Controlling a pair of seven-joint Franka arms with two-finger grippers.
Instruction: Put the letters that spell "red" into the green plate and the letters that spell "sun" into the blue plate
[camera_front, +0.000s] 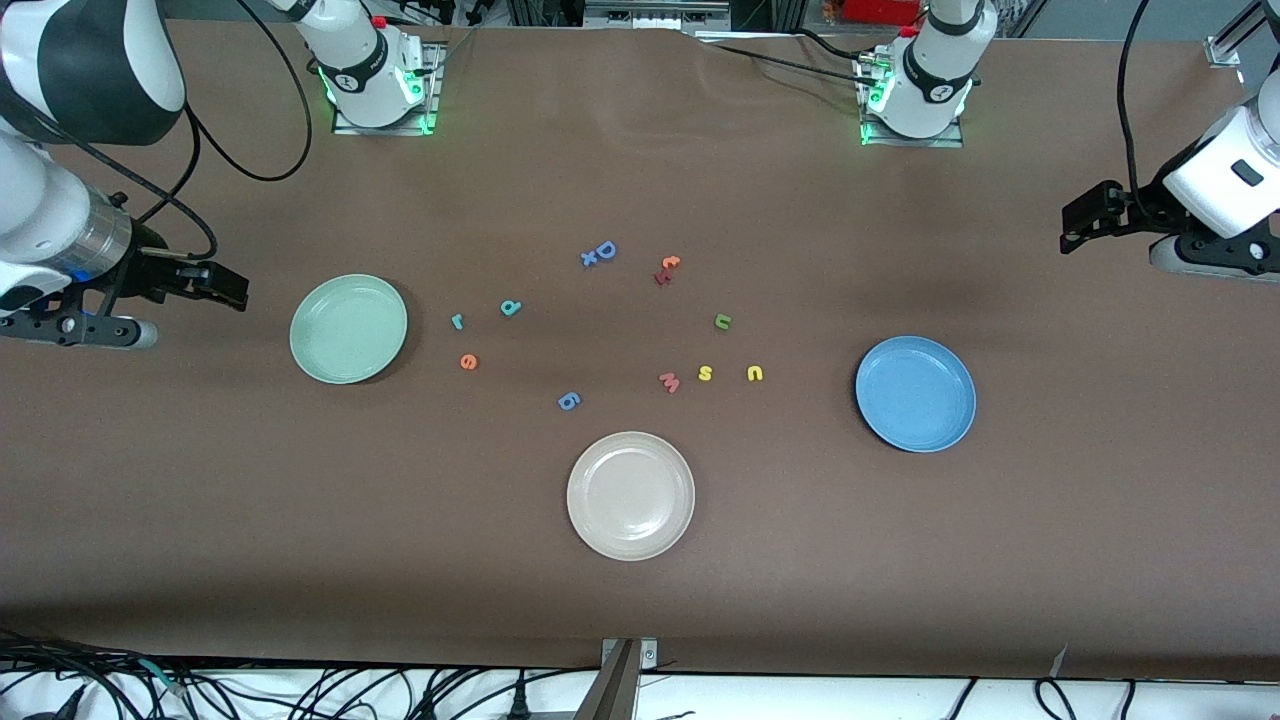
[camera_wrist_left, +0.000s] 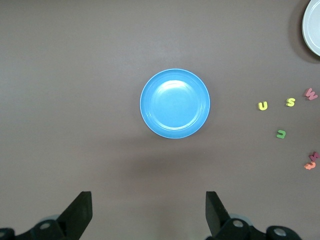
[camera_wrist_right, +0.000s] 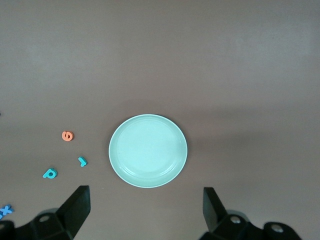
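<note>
In the front view the green plate (camera_front: 348, 329) lies at left of centre and the blue plate (camera_front: 915, 393) at right of centre, both flat on the brown table (camera_front: 640, 600), with a cream-white plate (camera_front: 630, 495) lower in the middle. Between the two coloured plates the small letters are scattered, all lying flat: the teal "r" (camera_front: 457, 321) and the orange "e" (camera_front: 468, 362) just beside the green plate, the teal "d" (camera_front: 511, 307) a little toward frame centre, its stem tilted off the frame's vertical. The olive "u/n" (camera_front: 722, 321), the yellow "s" (camera_front: 705, 374) and the yellow "u/n" (camera_front: 755, 373) sit nearer the blue plate, the last two in a row with a pink "w" (camera_front: 669, 381). A blue "D" (camera_front: 600, 253), an orange-and-red pair (camera_front: 666, 268) and a blue "6" (camera_front: 569, 401) lie around them. The right gripper (camera_front: 215, 285) hangs at the left edge of the frame, the left gripper (camera_front: 1090, 215) at the right edge; both arms wait. In the left wrist view, the left gripper (camera_wrist_left: 149, 212) shows its jaws spread wide and empty at the bottom of the frame, the blue plate (camera_wrist_left: 175, 103) at centre. In the right wrist view, the right gripper (camera_wrist_right: 146, 210) likewise stands wide apart and empty, with the green plate (camera_wrist_right: 148, 150) at centre.
</note>
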